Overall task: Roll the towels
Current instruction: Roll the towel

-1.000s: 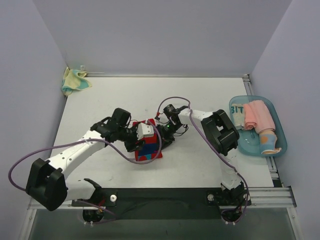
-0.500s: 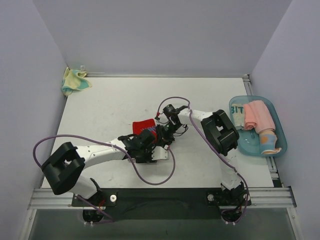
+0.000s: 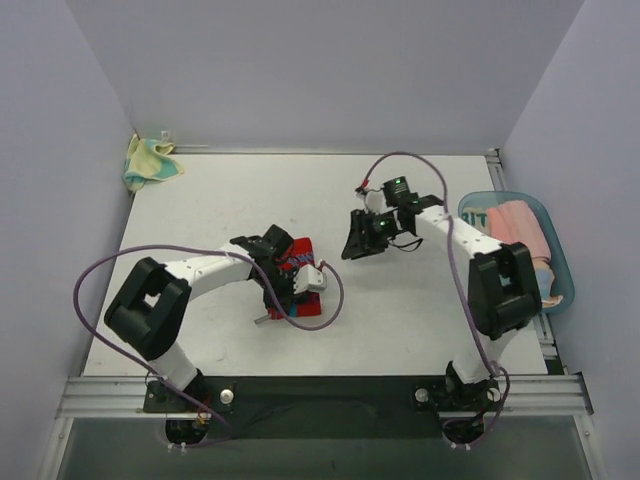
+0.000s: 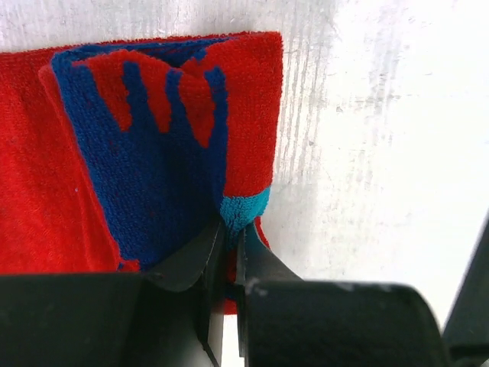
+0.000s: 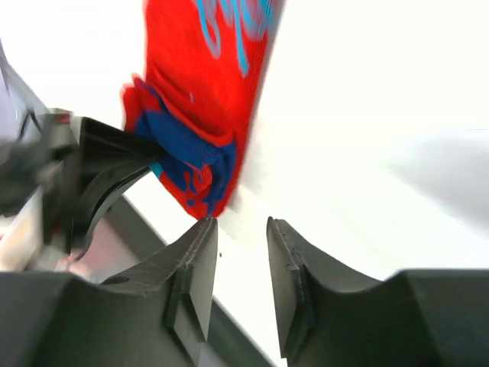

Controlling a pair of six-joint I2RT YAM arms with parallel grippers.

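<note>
- The red towel, patterned in blue and teal, lies on the surface a little toward 7 o'clock from the middle in the top view. It is partly folded over itself, a blue layer lying on flat red cloth, and looks to me not yet a roll.
- The left pincer is clamped on the towel's near edge, its fingers pressed together on a teal-tipped fold. A hold right at the edge probably serves to turn that edge over and start the roll.
- The left arm rises from its base at 7 o'clock with the elbow pushed out toward 8 o'clock. Its forearm lies low across the surface and the wrist bends down over the towel.
- The right pincer hovers apart from the towel, at the towel's 2 o'clock, jaws parted with nothing between them. Its wrist camera looks toward the towel and the left fingers. I judge it is placed there to leave the fold room, or to pin the far end.
- The right arm climbs from 5 o'clock along the right side, its elbow near the tray, and the forearm doubles back toward 9 o'clock.
- The yellow towel sits crumpled in the far corner at 10 o'clock, well apart from both arms.
- The tray, at the 3 o'clock edge, holds rolled cloths, so finished rolls likely go there.
</note>
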